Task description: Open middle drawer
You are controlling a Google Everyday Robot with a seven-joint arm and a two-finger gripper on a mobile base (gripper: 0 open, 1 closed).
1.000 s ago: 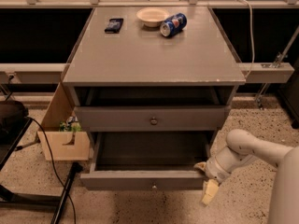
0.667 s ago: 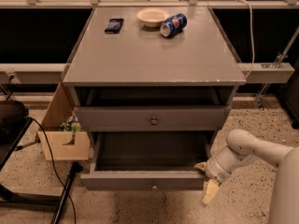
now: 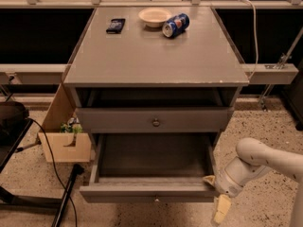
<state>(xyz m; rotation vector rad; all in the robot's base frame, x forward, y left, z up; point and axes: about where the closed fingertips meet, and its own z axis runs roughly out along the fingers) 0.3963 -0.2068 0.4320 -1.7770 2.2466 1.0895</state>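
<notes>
The middle drawer [image 3: 151,192] is a grey wooden drawer, pulled far out of the grey cabinet, and its inside is bare. Its small round knob [image 3: 156,200] shows at the lower edge of the front. My gripper [image 3: 214,195] is at the drawer's right front corner. It is open, with one pale fingertip [image 3: 209,178] by the drawer's rim and the other [image 3: 221,211] below the front. The drawer above [image 3: 118,120], with its own knob [image 3: 155,122], has its front near the cabinet. Any drawer beneath the open one is hidden.
On the cabinet top [image 3: 156,56] lie a dark phone-like object [image 3: 116,25], a pale bowl [image 3: 154,16] and a blue can on its side [image 3: 175,25]. A wooden box [image 3: 64,145] and a black cable [image 3: 52,160] are on the floor at the left. A rail [image 3: 265,74] runs behind.
</notes>
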